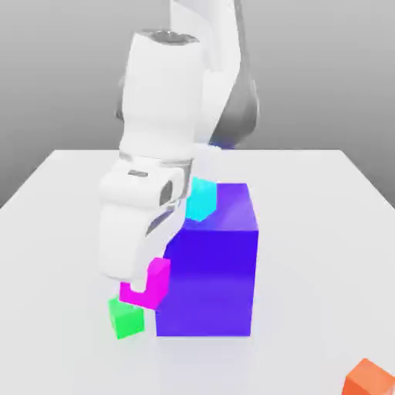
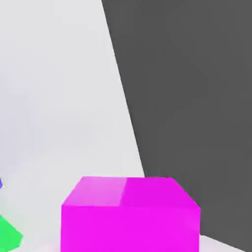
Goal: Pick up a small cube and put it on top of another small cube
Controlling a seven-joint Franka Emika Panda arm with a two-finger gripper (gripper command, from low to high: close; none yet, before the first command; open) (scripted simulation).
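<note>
Simulated test scene: flat-coloured blocks on bare white table (image 1: 324, 200)

Franka Panda arm (image 1: 166, 116): glossy white rounded casings, smooth cylindrical links. Dark grey joint sections behind upper link. Thin silver-grey ring at wrist flange. White blocky hand housing (image 1: 131, 239) below.

I see a magenta cube (image 2: 130, 216) close to my hand camera, top face and one side visible, a corner of a green cube (image 2: 9, 235) at the frame edge beside it, pale table surface (image 2: 59, 98), dark grey backdrop (image 2: 192, 83) beyond.
</note>
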